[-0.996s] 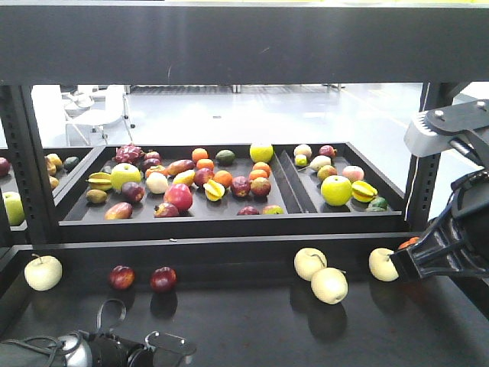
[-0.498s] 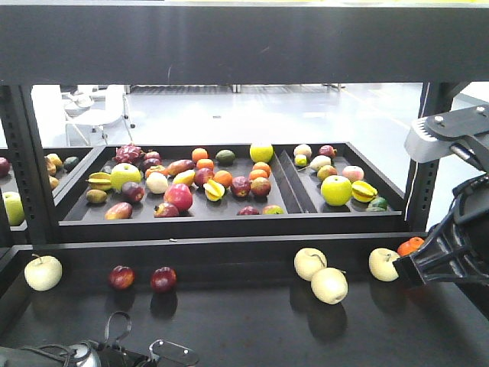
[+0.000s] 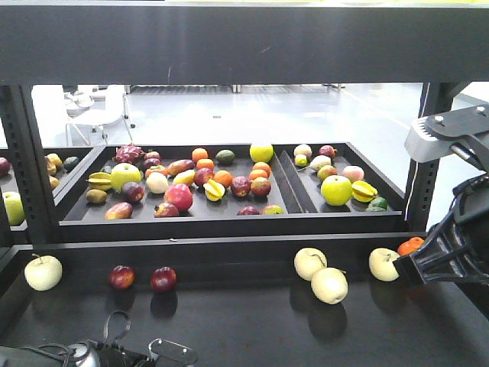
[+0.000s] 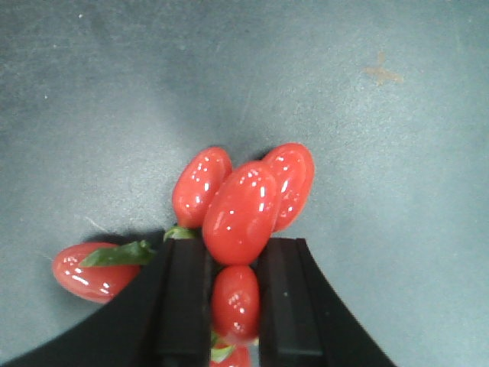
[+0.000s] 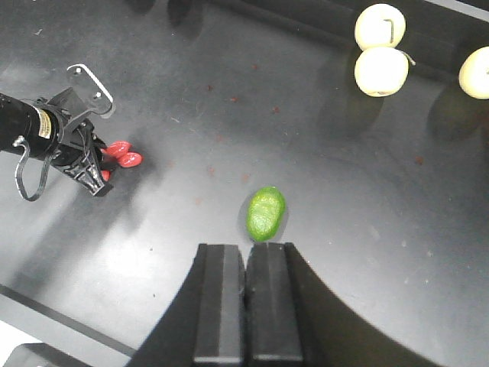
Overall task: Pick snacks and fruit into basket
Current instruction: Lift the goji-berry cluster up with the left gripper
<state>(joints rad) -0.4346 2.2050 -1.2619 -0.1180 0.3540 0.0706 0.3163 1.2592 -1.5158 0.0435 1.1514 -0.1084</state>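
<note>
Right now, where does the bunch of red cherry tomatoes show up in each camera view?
Front view: not in it; only the left arm shows, bottom left.
Left wrist view: centre, cherry tomato bunch clamped between the left gripper fingers.
Right wrist view: far left, cherry tomato bunch at that gripper's tip, left of the green fruit.
Shared landmark: the left gripper; two touching pale apples link front and right wrist views.

The cluster of oval fruits (image 4: pixel 243 210) is glossy bright red with white glints and small green leaves, on a tabletop (image 4: pixel 114 92) that reads dull grey-green up close, with one brownish smudge. Elsewhere that surface looks shiny black under a lime-green fruit (image 5: pixel 266 213) and pale creamy-yellow apples (image 5: pixel 380 70). The trays (image 3: pixel 229 224) are black, their fruit red, orange, yellow and green.
</note>
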